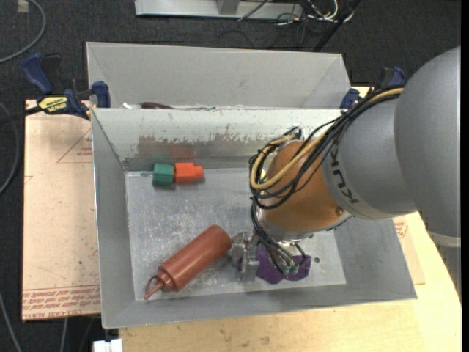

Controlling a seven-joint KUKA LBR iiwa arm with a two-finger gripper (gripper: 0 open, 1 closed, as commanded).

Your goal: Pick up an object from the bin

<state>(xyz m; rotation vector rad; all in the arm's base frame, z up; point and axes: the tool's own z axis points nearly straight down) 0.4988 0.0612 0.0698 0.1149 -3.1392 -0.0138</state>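
The gripper [245, 261] is down at the bin floor, near the front wall and a bit right of centre. Just beside it on your right lies a purple thing [277, 273] with a green patch on top. It's small and lumpy, I can't tell its exact kind, and it's partly hidden under the wrist. Whether the claw is open, closed or gripping anything can't be told from this view, since the wrist hardware covers it. On the gripper's other side, touching or nearly so, is the wide end of a red-brown squeeze bottle [192, 257]. It lies on its side at a slant, w/ the nozzle pointing to the front-left corner. For writing, you can read only "KUK" [339, 181] on the grey arm link above the orange wrist cover [300, 196]. Yellow and black cables [272, 158] loop around that cover. The bottle, purple thing and blocks show no readable labels. Re edges: the purple thing sits near the front wall of the grey bin [220, 79], apart from the right wall. The bottle tip is near the left-front corner. Open floor lies mid-left, btwn the bottle and the back wall. There a green block [163, 175] and an orange block [189, 172] sit side by side, touching, well apart from the gripper.
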